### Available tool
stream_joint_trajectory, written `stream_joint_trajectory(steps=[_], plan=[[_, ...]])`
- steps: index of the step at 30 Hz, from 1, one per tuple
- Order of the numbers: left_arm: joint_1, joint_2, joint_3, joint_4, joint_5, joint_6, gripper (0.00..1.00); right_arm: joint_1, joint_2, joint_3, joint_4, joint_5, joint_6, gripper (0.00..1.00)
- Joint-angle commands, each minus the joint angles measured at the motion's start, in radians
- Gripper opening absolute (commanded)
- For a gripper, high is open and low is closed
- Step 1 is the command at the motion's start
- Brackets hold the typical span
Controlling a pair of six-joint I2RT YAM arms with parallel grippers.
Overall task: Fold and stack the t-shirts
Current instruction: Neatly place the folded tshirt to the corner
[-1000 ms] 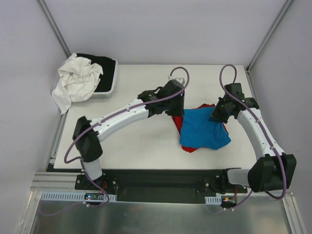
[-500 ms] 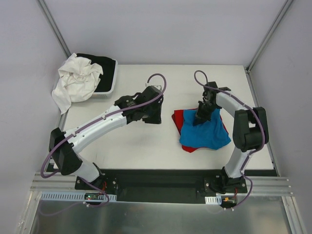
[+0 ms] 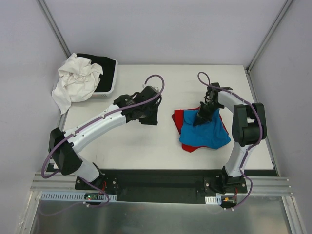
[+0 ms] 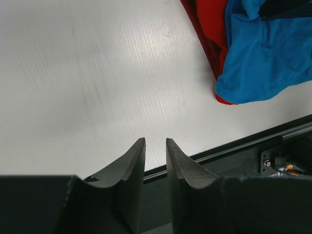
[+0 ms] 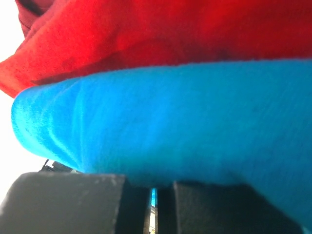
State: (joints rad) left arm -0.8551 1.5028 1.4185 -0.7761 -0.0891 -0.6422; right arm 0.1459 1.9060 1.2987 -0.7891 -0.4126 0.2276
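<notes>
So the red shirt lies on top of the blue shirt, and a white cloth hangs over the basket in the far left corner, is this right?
Not quite: the blue shirt lies on top of the red shirt, as the top view shows. The white cloth does hang over the basket in the far left corner.

White table point(image 3: 146, 146) between pale grey walls point(image 3: 161, 29), metal sheet point(image 3: 146, 219) in front.
</notes>
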Motion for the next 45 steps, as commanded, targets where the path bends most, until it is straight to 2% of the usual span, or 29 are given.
stream_joint_trajectory(steps=[1,12,22,34,39,45], plan=[[0.025,-0.013,0.040,-0.037,-0.001,0.026,0.24,-0.022,0.034,0.028,0.041,0.101,-0.017,0.01],[0.050,0.002,0.068,-0.052,0.014,0.067,0.24,-0.029,0.044,0.070,0.060,0.169,-0.119,0.01],[0.051,-0.030,0.004,-0.054,0.015,0.033,0.24,0.089,0.050,0.063,0.102,0.402,-0.171,0.01],[0.051,-0.030,-0.001,-0.061,0.017,0.010,0.24,0.162,0.108,0.154,0.099,0.406,-0.177,0.01],[0.051,-0.030,-0.006,-0.061,0.020,-0.007,0.24,0.213,0.134,0.188,0.071,0.530,-0.180,0.01],[0.051,-0.039,-0.015,-0.063,0.020,-0.031,0.24,0.221,0.137,0.188,0.065,0.584,-0.177,0.01]])
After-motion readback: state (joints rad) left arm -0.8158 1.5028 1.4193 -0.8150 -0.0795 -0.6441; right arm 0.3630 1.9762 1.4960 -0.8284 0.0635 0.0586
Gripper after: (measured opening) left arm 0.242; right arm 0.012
